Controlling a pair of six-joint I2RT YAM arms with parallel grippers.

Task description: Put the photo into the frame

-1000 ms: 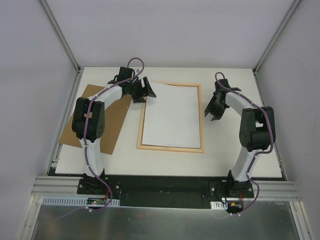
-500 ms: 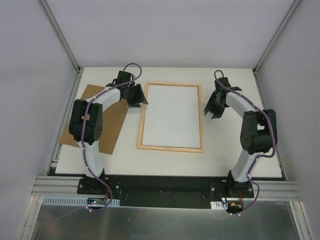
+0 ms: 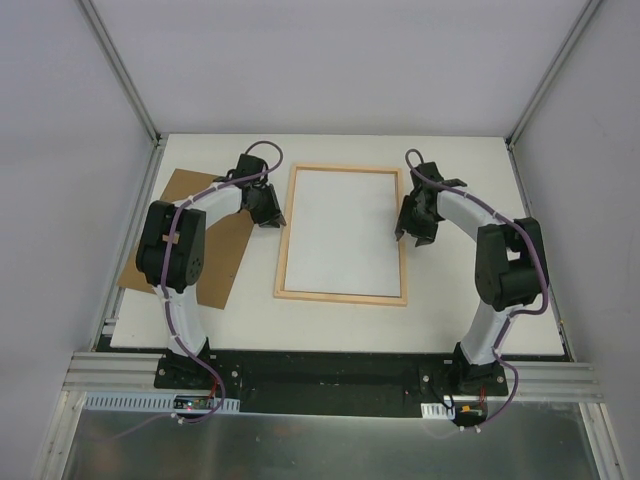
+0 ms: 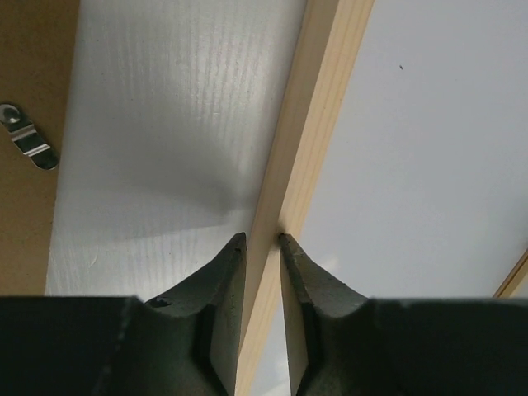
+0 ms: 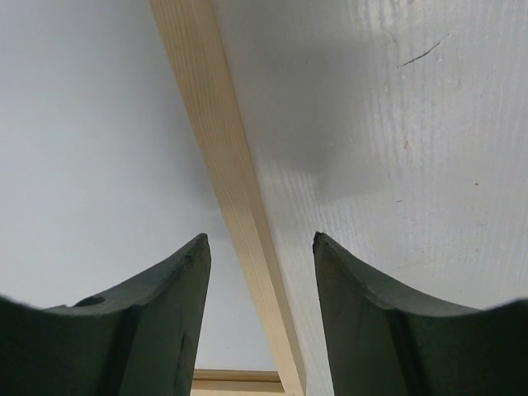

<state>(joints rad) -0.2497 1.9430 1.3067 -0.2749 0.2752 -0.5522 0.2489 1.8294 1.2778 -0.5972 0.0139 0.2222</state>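
The light wood frame [image 3: 340,296] lies flat at the table's middle. The photo [image 3: 345,230] lies inside it, white reverse up. My left gripper [image 3: 272,213] is at the frame's left strip near its middle. In the left wrist view the strip [image 4: 318,107] runs between its fingertips, and the left gripper [image 4: 261,238] is closing on it, with the photo [image 4: 412,165] to the right. My right gripper [image 3: 410,230] is over the right strip. In the right wrist view the right gripper [image 5: 260,239] stands open astride the strip [image 5: 216,140], with room on both sides and the photo [image 5: 91,148] to the left.
A plain brown backing board [image 3: 225,265] lies on the table left of the frame, partly under my left arm. Its edge [image 4: 29,206] and a small metal clip [image 4: 25,136] show in the left wrist view. Grey walls enclose the white table [image 3: 460,310].
My left gripper slid from the photo's far-left corner onto the frame's left strip and is closing. The photo now lies square in the frame. My right gripper moved left over the right strip and opened wider.
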